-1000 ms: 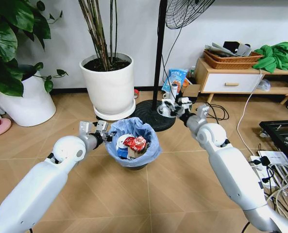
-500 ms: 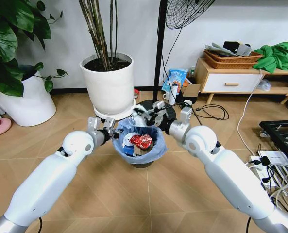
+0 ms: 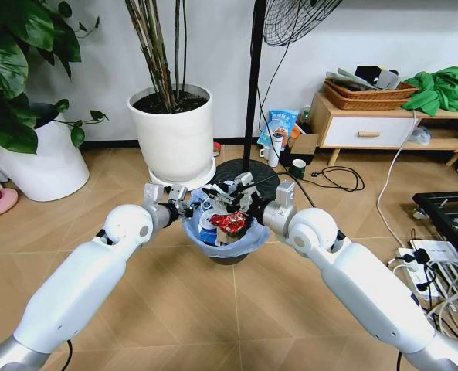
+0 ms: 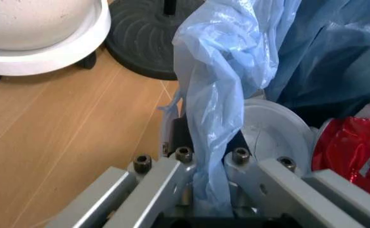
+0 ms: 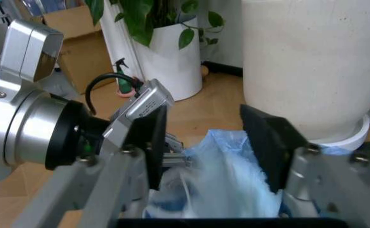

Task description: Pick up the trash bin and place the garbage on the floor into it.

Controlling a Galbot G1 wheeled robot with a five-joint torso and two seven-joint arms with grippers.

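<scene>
Inspecting the scene, we find the trash bin (image 3: 222, 232) on the floor (image 3: 213, 309) in front of the fan base (image 3: 240, 174), between both arms. The left gripper (image 3: 184, 207) is clamped on the bin's rim, its fingers (image 4: 172, 166) closed over a fold of the blue liner (image 4: 220, 109). The right gripper (image 3: 230, 193) sits over the bin's far rim, fingers (image 5: 267, 142) apart, letting a pale blue piece of garbage drop into the bin. The bin holds garbage: a crushed red can (image 3: 230, 222) and a white lid (image 4: 277, 128).

Risks, in our judgement: the left hold seems to catch mostly thin plastic, so a lift could pull the liner free or tear it. The bin could then tip and spill. Closing the right pads on the bag alone would add no real support.
</scene>
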